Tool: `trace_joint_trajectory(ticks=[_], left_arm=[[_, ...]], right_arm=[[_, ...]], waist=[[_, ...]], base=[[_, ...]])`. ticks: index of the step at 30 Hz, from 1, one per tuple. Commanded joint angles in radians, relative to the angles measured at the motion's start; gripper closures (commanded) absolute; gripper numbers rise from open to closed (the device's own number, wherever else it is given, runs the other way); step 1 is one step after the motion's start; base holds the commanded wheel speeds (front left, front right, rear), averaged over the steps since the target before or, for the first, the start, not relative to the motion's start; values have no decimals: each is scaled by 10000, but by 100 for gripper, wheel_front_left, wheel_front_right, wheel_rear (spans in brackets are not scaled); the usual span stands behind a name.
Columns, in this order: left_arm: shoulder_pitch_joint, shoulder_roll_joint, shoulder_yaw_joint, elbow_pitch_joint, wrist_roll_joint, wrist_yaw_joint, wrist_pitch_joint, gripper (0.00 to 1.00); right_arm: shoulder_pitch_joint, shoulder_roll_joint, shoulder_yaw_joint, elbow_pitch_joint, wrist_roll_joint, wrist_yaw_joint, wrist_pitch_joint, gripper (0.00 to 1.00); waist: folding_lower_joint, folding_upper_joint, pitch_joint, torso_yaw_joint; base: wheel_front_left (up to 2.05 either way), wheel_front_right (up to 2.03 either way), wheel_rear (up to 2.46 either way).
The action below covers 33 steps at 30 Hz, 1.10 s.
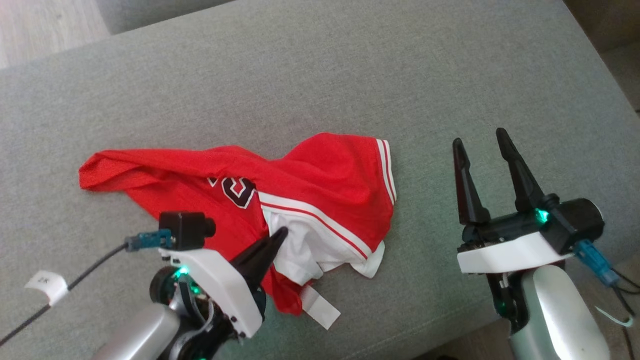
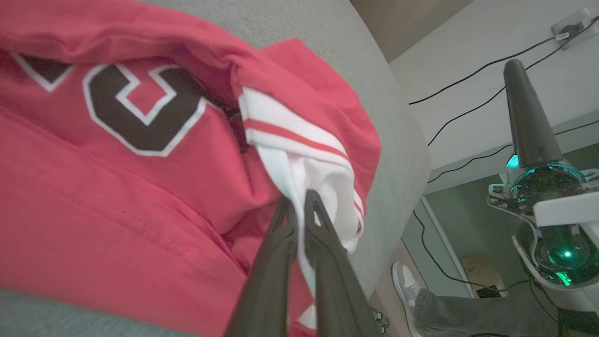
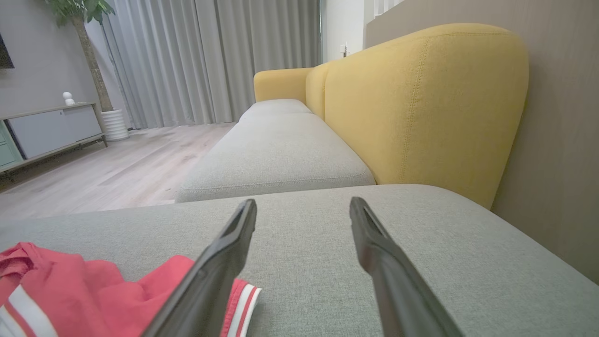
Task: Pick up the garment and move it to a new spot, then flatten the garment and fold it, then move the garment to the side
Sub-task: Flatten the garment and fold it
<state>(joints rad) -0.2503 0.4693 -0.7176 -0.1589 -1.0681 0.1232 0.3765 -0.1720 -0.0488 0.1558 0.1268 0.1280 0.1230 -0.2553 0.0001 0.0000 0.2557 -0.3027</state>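
The garment (image 1: pixel 320 185) is a red jersey with white striped trim and a black-and-white letter, lying crumpled on the grey sofa cushion (image 1: pixel 320 80). My left gripper (image 1: pixel 282 234) is at its near edge, shut on the white inner fabric. The left wrist view shows the two fingers pinched together on that white fold of the garment (image 2: pixel 299 178), with the left gripper (image 2: pixel 297 199) tips at the trim. My right gripper (image 1: pixel 480 142) hovers open to the right of the jersey, empty. In the right wrist view the right gripper (image 3: pixel 303 208) is spread over bare cushion, the garment (image 3: pixel 93 290) at lower left.
The cushion's front edge runs close under both arms. A yellow sofa backrest (image 3: pixel 421 103) and another grey seat (image 3: pixel 276 154) lie beyond. A person's shoe (image 2: pixel 405 285) and leg stand on the floor by the sofa, with cables (image 2: pixel 468 79) along the wall.
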Motion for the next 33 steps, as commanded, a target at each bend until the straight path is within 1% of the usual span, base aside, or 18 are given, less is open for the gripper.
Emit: trace_joint_trajectory(ticks=[1,3,4,5,6,7,8,18,26,32,33], left_arm=[[-70,91,323,-232,-23,-27,-169,88],[14,18,317,-182,-28,-25,-284,64],[32,-2,308,-161,-5,-30,-333,55],[32,-2,308,-161,-5,-30,-333,55],[43,-23,306,-146,19,-32,-383,42],[53,-52,317,-145,39,-31,-451,16],[63,-74,327,-161,54,-36,-511,0],[462,-20,333,-449,62,38,-770,0],[580,-81,151,-398,130,9,-800,0],[635,16,130,-491,193,58,-797,0],[657,58,130,-536,210,74,-790,4]], right_arm=[[-83,-14,118,-342,84,77,-65,0],[-86,-14,73,-354,86,77,-65,0],[-91,-14,55,-355,86,77,-65,0],[-91,-14,55,-355,86,77,-65,0],[-99,-14,41,-355,82,77,-65,0],[-106,-14,31,-357,79,77,-65,0],[-114,-14,23,-357,72,77,-65,0],[-110,-14,-15,-325,-46,77,-65,0],[-131,-14,-6,-333,-103,77,-65,0],[-112,-14,-41,-355,-143,77,-65,0],[-107,-14,-48,-357,-148,77,-65,0]], waist=[[-1,0,68,4],[-1,0,108,27],[-1,0,129,43],[-1,0,129,43],[-1,0,143,66],[-1,0,146,93],[-1,0,140,121],[-1,0,-63,340],[-1,0,-19,383],[-1,0,15,404],[-1,0,14,412]], base=[[0,0,0],[0,0,0],[0,0,0],[0,0,0],[0,0,0],[0,0,0],[0,0,0],[0,0,0],[0,0,0],[0,0,0],[0,0,0]])
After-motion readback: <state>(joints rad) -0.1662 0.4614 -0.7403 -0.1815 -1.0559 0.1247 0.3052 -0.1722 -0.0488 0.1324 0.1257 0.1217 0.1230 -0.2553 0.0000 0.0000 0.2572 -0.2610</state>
